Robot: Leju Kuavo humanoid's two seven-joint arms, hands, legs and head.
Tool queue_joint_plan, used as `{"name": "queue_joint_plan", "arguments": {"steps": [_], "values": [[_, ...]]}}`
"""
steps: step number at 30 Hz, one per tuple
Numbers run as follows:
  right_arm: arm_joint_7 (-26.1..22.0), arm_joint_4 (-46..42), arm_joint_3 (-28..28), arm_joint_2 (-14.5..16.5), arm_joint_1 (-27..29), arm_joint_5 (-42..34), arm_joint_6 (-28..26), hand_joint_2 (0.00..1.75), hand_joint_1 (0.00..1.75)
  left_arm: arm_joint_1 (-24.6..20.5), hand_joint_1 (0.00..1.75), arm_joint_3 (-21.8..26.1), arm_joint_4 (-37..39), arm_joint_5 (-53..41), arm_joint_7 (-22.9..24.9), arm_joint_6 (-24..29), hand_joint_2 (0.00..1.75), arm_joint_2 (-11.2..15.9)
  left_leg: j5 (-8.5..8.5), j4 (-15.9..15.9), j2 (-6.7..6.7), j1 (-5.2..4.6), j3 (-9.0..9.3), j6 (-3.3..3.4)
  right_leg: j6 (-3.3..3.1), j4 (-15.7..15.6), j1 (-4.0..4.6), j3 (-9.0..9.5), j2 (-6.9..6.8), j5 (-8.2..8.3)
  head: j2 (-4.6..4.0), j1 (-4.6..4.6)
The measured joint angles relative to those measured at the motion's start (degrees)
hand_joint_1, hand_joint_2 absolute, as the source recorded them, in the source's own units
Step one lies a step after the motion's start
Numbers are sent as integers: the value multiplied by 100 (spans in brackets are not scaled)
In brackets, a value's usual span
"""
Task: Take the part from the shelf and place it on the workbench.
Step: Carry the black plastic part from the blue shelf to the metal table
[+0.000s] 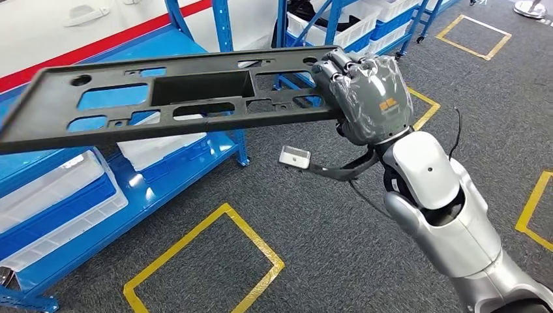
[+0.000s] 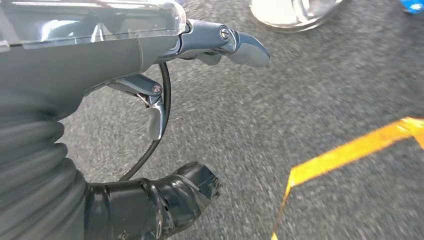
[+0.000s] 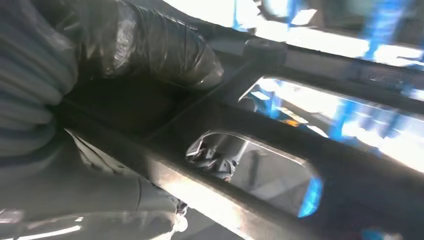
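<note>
Part: a long, flat, dark plastic panel with a row of cut-outs and a boxed recess near its middle, held out in the air over the grey carpet, roughly level, clear of the blue shelf rack behind and below it. The right hand grips it at one end only, fingers wrapped over the top face; from the right wrist camera the thumb presses against the underside beside a rib, so the whole length hangs out past the grip like a lever. The left hand hangs low over the carpet, fingers loosely curled, holding nothing. White bins sit on the rack's lower level.

To my eye the pick is done and the carry is under way; I see no workbench from here. With a one-ended hold, the sensible way is slow, smooth turning, keeping the panel level and swinging its far end well wide of the rack uprights.
</note>
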Motion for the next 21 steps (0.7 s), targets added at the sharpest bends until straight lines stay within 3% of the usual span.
{"name": "queue_joint_plan", "arguments": {"steps": [1, 3, 4, 6, 8, 10, 11, 13, 15, 17, 19, 21], "values": [[45, 149, 42, 7, -141, 11, 83, 175, 175, -4, 0, 1, 0, -26, 9, -5, 175, 2, -8, -1, 53, -11, 6, -33, -37, -135, 30, 58, -35, 14, 0, -1], [198, 512, 168, 59, -490, 104, 393, 175, 175, -20, 0, 2, 0, -74, 31, -17, 175, 4, -18, -15, 169, -21, 28, -106, -109, -163, 55, 39, 80, 20, 0, -2], [302, 733, 257, 115, -725, 180, 622, 175, 175, -33, 0, 2, -1, -91, 38, -31, 175, 10, -45, 6, 149, -14, 33, -143, -144, -180, 43, 36, 143, 37, 0, -3], [476, 1311, 467, 335, -1323, 326, 1080, 175, 175, -51, 0, 5, -1, -121, 50, -73, 175, 24, -244, 285, -130, 15, -86, -196, -227, -214, 12, 30, 262, 75, 0, -7], [575, 1964, 638, 635, -1881, 391, 1331, 175, 175, -54, 0, 19, 0, -147, 74, -108, 175, 44, -605, 985, -455, 27, -439, -214, -281, -221, 12, 14, 381, 93, 0, -11], [681, 2526, 717, 869, -2244, 411, 1423, 175, 175, -52, 0, 47, 0, -157, 85, -142, 175, 59, -780, 1604, -527, 16, -788, -216, -302, -209, 42, 11, 498, 89, 0, -13], [743, 2765, 727, 939, -2380, 414, 1451, 175, 175, -52, 0, 67, 0, -155, 81, -164, 175, 62, -696, 1643, -534, 12, -844, -210, -310, -196, 57, 17, 550, 80, 0, -12], [840, 3166, 729, 1014, -2614, 432, 1502, 175, 175, -48, 0, 114, 0, -141, 73, -200, 175, 69, -244, 1094, -590, 13, -664, -178, -310, -160, 73, 37, 648, 49, 0, -11], [887, 3472, 729, 1036, -2800, 468, 1551, 175, 175, -35, 0, 147, 0, -126, 73, -222, 175, 81, 88, 402, -760, 13, -375, -141, -279, -113, 84, 27, 735, 13, 0, -8], [898, 3705, 729, 1034, -2907, 488, 1581, 175, 175, -28, 0, 160, 0, -122, 83, -236, 175, 90, 119, 164, -838, 0, -271, -114, -223, -97, 76, -18, 814, 18, 0, -7], [909, 3874, 729, 1016, -2953, 497, 1589, 175, 175, -40, 0, 181, 0, -117, 101, -243, 175, 88, 129, 119, -745, 9, -254, -80, -165, -96, 62, -46, 875, 25, 0, -8], [924, 3997, 729, 978, -3012, 532, 1591, 175, 175, -46, 0, 211, 0, -106, 137, -245, 175, 90, 144, 66, -643, 34, -219, -17, -106, 104, 78, -145, 726, -109, 0, 15]]}}
